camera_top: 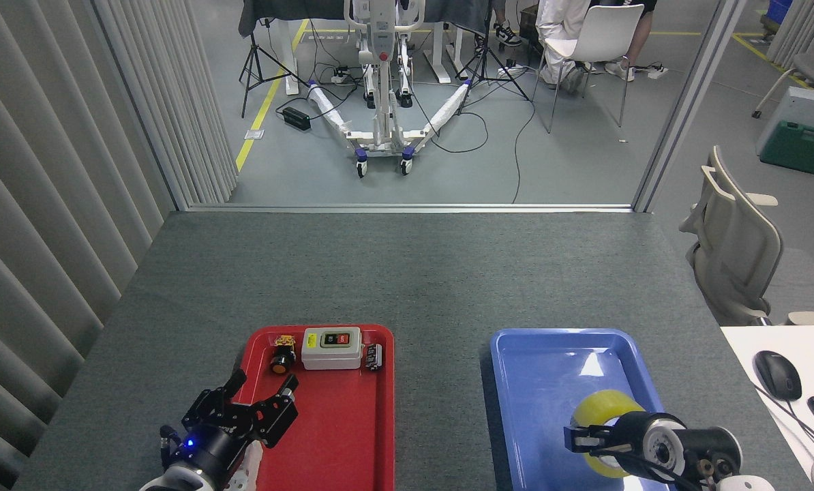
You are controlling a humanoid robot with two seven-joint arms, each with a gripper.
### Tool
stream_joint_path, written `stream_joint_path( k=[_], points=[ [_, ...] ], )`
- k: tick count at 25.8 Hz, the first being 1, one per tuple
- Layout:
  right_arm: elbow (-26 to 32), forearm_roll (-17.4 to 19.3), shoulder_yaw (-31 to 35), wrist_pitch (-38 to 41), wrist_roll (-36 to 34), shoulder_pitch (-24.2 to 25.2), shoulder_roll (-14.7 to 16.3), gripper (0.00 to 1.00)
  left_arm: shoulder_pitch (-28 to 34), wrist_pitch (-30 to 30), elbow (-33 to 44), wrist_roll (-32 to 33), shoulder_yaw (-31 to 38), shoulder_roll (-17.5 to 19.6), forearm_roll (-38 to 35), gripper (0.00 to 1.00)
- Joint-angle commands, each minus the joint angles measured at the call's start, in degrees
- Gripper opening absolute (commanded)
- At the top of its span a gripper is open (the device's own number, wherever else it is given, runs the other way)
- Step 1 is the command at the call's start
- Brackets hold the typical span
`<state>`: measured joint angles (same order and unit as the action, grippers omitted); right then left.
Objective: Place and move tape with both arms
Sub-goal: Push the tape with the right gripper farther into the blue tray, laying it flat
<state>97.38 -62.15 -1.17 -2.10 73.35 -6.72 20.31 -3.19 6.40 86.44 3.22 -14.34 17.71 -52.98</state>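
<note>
My right gripper [588,438] clenches the glossy yellow tape [601,411] roll over the smooth blue tray [536,361]; left gripper [253,404] spread wide.

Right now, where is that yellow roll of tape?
In the head view, the translucent yellow roll of packing tape sits low on the right, over the blue plastic tray, held at the right gripper.

Tape [601,409] in right tray [550,354], left of mouse [777,374].
</note>
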Motion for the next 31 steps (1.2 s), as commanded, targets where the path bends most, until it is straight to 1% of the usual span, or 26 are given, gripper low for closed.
stream_joint_path(
  k=[1, 3, 6, 7, 9, 11, 12, 15, 18, 21, 24, 25, 28, 29, 31],
  points=[
    [-1.32, 3.44, -0.32, -4.31, 5.57, -3.3, -0.01, 0.0, 0.29, 1.33, 0.05, -0.14, -1.74, 0.93, 0.07, 1.0],
    [-2.9, 5.02, -0.85, -8.45, 8.3, -5.41, 0.26, 0.0, 0.29, 1.07, 0.14, -0.32, -1.74, 0.31, 0.07, 1.0],
    [-7.2, 5.64, -5.95, -14.42, 10.93, -9.45, 1.05, 0.0, 0.29, 0.98, 0.05, -0.58, -1.74, -0.83, 0.07, 1.0],
    [-8.52, 6.43, -7.26, -16.0, 11.55, -10.68, 1.66, 0.0, 0.29, 0.98, -0.04, -0.58, -1.57, -1.1, 0.07, 1.0],
    [-10.55, 9.33, -7.79, -18.03, 12.16, -12.0, 3.07, 0.0, 0.29, 1.16, -0.13, -0.93, -1.39, -0.92, 0.07, 1.0],
    [-11.16, 13.28, -7.97, -20.05, 13.39, -12.88, 4.47, 0.0, 0.29, 1.25, -0.39, -1.02, -1.3, -0.57, -0.28, 1.0],
    [-12.04, 13.99, -8.23, -20.66, 14.36, -13.76, 5.0, 0.0, 0.21, 1.33, -0.74, -1.11, -1.3, -0.48, -0.46, 1.0],
    [-14.76, 14.51, -10.25, -21.1, 14.8, -15.78, 5.44, 0.0, -0.06, 1.42, -1.45, -2.34, -1.12, -0.39, -0.37, 1.0],
    [-16.44, 14.51, -10.96, -21.19, 14.71, -16.66, 5.71, 0.0, -0.23, 1.68, -1.27, -2.6, -1.12, -0.74, -0.46, 1.0],
    [-16.79, 14.34, -11.31, -21.19, 14.19, -16.57, 5.97, 0.0, 1.26, 1.77, 0.49, -2.69, -1.74, -1.18, -0.55, 1.0],
    [-16.96, 14.07, -11.31, -21.19, 14.01, -16.57, 6.23, 0.0, 3.72, 1.77, 0.58, -2.95, -1.56, -2.94, -1.16, 1.0],
    [-17.14, 13.99, -11.31, -21.19, 14.01, -16.57, 6.23, 0.0, 3.72, 1.68, 0.58, -3.31, -1.56, -2.59, -1.6, 1.0],
    [-19.16, 13.99, -11.57, -21.1, 14.01, -16.66, 6.06, 0.0, 3.37, 1.68, 0.58, -4.54, -1.21, -2.15, -4.59, 1.0],
    [-20.3, 13.99, -12.01, -21.1, 14.01, -16.66, 5.97, 0.0, 3.28, 1.68, 0.58, -4.54, -1.21, -2.15, -6.35, 1.0],
    [-22.59, 14.43, -13.33, -21.28, 14.1, -17.1, 5.97, 0.0, 3.46, 1.25, 0.49, -4.8, -1.12, -2.33, -12.15, 1.0]
  ],
)
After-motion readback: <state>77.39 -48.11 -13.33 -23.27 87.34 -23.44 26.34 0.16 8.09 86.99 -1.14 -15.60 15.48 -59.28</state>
